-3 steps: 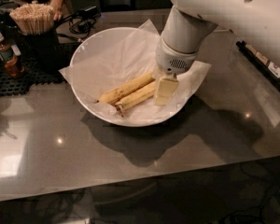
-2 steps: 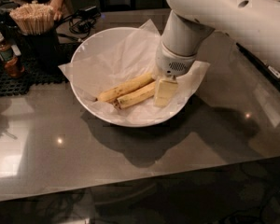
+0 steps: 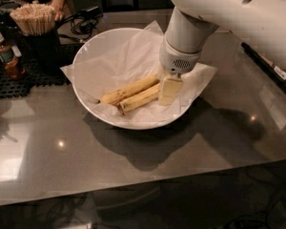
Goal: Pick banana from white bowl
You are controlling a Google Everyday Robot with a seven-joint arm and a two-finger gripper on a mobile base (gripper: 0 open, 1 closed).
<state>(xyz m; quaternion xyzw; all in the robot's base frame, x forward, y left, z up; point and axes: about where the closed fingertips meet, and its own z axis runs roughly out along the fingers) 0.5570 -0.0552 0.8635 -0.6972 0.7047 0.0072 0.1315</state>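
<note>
White arm, cream gripper in bowl

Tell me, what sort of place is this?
Likely a café or kitchen counter: wooden stirrers in a cup, a sauce bottle on a black rubber mat. The pincer hangs in the white bowl beside the bananas.

Dim room, glossy grey counter
Small bright spots of light glint on its top; a black rubber mat lies at the far left, cables beyond it, dark floor past the near edge; the gripper hangs low over the counter's middle
</note>
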